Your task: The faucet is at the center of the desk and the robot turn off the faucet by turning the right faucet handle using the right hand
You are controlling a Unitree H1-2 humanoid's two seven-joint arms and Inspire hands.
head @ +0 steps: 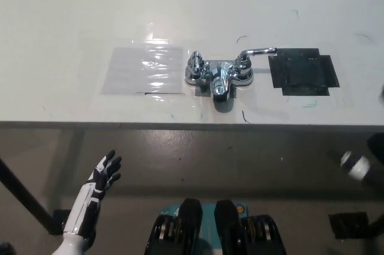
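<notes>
A chrome faucet (218, 75) stands at the middle of the white desk (192, 9), its spout pointing toward the front edge. Its right handle (257, 53) is a lever that sticks out to the right, toward a dark patch. Its left handle (195, 63) is shorter and stands over the base. My white left hand (105, 173) rests open below the desk's front edge at lower left, far from the faucet. Only a blurred bit of my black right hand (366, 162) shows at the right edge, below the desk; the rest of it is out of view.
A clear plastic sheet (144, 69) lies taped flat on the desk left of the faucet. A dark square patch (303, 72) lies on the desk right of it. The desk's front edge (180, 125) runs across the picture, with grey floor below.
</notes>
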